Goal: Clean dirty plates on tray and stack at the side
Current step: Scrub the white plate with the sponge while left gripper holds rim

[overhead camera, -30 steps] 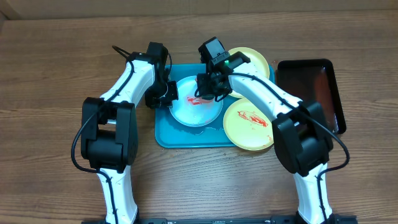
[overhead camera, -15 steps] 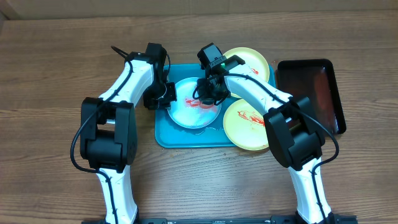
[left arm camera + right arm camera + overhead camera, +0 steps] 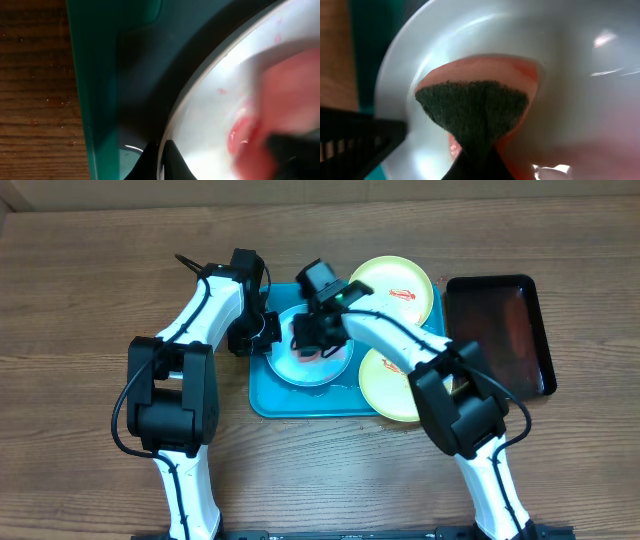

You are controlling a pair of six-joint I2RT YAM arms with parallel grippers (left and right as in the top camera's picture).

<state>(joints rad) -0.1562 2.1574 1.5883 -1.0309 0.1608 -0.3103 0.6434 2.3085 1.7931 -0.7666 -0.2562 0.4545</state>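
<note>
Right gripper (image 3: 475,165) presses sponge (image 3: 472,107) on pale plate (image 3: 570,75); left gripper (image 3: 162,161) apparently pinches its rim.

The left arm (image 3: 205,310) reaches forward from the near edge of the table, its wrist turned inward; the left hand (image 3: 262,335) sits low, jaws pinched together on the rim of the pale plate (image 3: 300,368); the right arm (image 3: 390,335) stretches forward and across to the left; the right hand (image 3: 308,338) points down, jaws clamped on a sponge (image 3: 475,110); the two hands are near each other.

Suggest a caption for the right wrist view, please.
Right tool presses a green-topped pink sponge onto the pale blue-white round plastic plate.
</note>
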